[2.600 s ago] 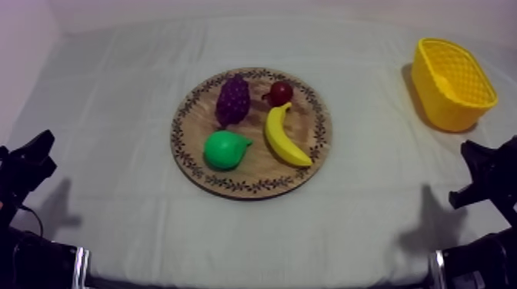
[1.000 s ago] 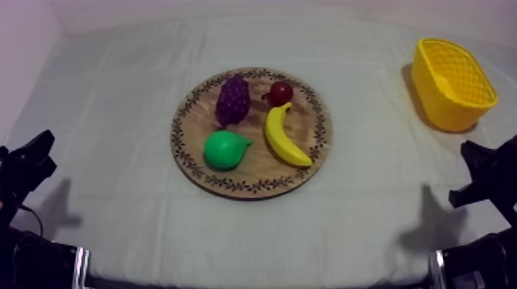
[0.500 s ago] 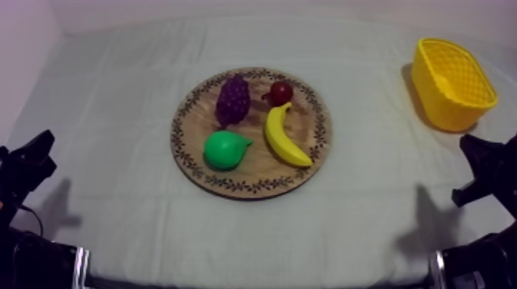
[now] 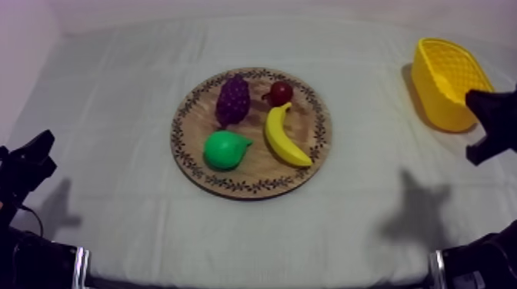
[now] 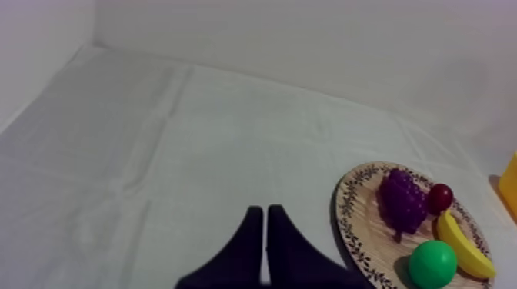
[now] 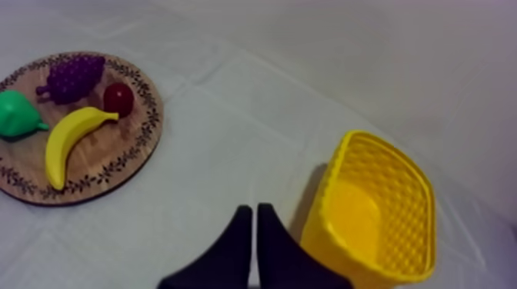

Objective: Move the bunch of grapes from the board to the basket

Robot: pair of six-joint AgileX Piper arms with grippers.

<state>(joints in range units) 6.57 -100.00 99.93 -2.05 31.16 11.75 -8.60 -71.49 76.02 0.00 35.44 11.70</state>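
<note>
**Top view.** A round wooden board with a patterned rim (image 4: 254, 175) lies mid-table on the grey-white cloth (image 4: 115, 92). The bunch of purple toy grapes (image 4: 232, 100) rests on its far left part, with a small red fruit (image 4: 280, 93) just to the right. A yellow banana (image 4: 285, 137) lies on the right part and a green pear (image 4: 225, 150) at the near left. A yellow lattice basket (image 4: 442, 107) stands far right, well apart from the board. The right gripper (image 4: 492, 123) hangs beside the basket's near right corner. The left gripper (image 4: 31, 157) sits low at the near left.

**Left wrist view.** The left gripper (image 5: 265, 211) has its fingers together in a narrow wedge over bare cloth, left of the board.

**Right wrist view.** The right gripper (image 6: 255, 209) has its fingers pressed together on nothing, just beside the basket.
</note>
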